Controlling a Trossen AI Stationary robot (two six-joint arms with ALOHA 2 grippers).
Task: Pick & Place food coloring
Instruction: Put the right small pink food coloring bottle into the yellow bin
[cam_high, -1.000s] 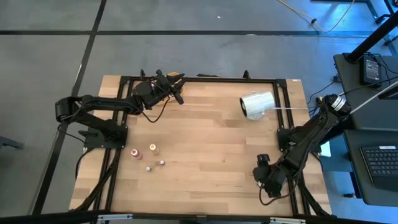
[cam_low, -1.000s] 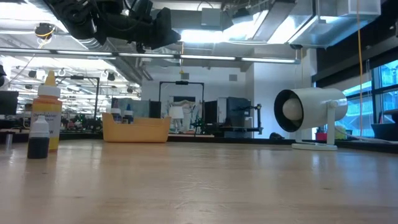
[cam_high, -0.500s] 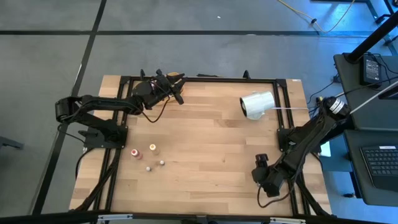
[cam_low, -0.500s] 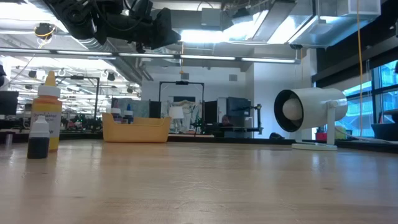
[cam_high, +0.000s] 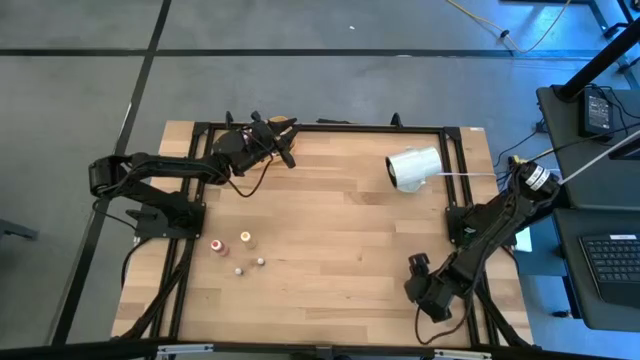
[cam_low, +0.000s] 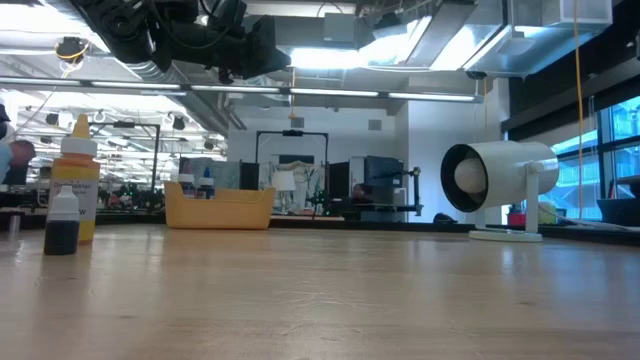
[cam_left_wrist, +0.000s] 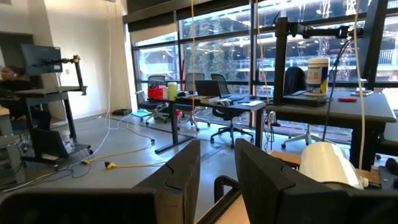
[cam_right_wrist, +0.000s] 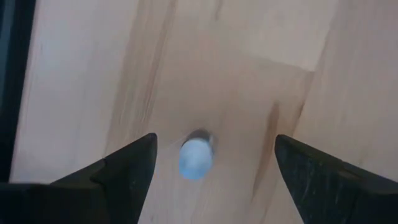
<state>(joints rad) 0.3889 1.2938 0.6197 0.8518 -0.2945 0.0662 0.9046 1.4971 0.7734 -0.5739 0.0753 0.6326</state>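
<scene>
You are working in a large open lab or industrial office. Beyond the wooden table (cam_low: 330, 290) you see exposed ceiling ducts (cam_low: 420, 30) and strip lights, desks (cam_left_wrist: 323, 112) with office chairs (cam_left_wrist: 227, 102), a monitor (cam_left_wrist: 40, 57) on an arm, tall windows (cam_left_wrist: 217, 43), and cables (cam_left_wrist: 118, 163) trailing across the concrete floor.

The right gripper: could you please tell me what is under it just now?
Under the open right gripper, one small pale-capped bottle stands on the bare wooden table, between the fingers from above. Its body is hidden beneath the cap, so its colour cannot be told.
</scene>
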